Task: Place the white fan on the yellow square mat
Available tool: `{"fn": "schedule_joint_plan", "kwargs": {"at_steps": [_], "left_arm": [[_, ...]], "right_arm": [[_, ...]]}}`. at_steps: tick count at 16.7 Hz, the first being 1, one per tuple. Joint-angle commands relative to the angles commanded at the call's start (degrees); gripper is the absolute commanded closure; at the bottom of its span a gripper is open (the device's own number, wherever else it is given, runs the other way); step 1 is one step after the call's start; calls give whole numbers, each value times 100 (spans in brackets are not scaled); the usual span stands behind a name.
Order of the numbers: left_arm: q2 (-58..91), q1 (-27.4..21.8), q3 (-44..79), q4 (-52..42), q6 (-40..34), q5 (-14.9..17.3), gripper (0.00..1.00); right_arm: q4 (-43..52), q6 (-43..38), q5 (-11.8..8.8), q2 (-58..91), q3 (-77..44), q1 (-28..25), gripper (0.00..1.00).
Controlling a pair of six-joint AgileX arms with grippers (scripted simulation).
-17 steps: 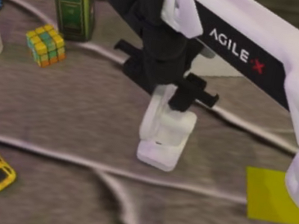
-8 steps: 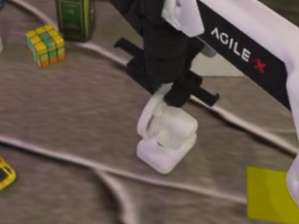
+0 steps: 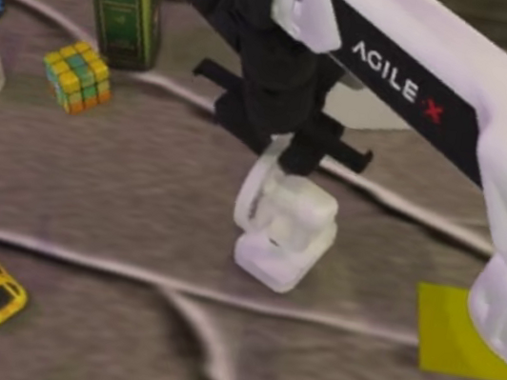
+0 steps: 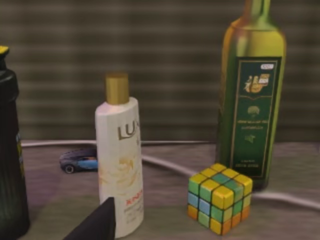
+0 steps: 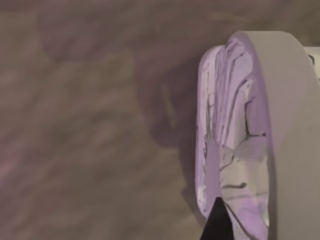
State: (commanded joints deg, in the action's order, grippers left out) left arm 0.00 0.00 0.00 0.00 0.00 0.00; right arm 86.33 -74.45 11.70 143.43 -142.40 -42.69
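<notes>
Beneath the right end effector point(image 3: 287, 162), clamped on the white fan point(image 3: 286, 229), a tilted grip risks slipping before the yellow square mat point(image 3: 457, 333).

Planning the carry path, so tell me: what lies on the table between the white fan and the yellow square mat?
Nothing. In the top view, the stretch between the white fan, held by the right gripper, and the yellow square mat is bare tablecloth.
</notes>
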Motion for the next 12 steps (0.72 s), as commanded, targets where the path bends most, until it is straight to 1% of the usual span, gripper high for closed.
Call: {"fn": "schedule_joint_plan", "kwargs": {"at_steps": [6, 9, 12], "left_arm": [[0, 0, 0, 0, 0, 0, 0], [0, 0, 0, 0, 0, 0, 0], [0, 0, 0, 0, 0, 0, 0]], "right_arm": [[1221, -1, -2, 584, -2009, -18, 100], [1532, 20, -23, 717, -2384, -21, 100], [1541, 21, -23, 721, -2394, -22, 100]]}}
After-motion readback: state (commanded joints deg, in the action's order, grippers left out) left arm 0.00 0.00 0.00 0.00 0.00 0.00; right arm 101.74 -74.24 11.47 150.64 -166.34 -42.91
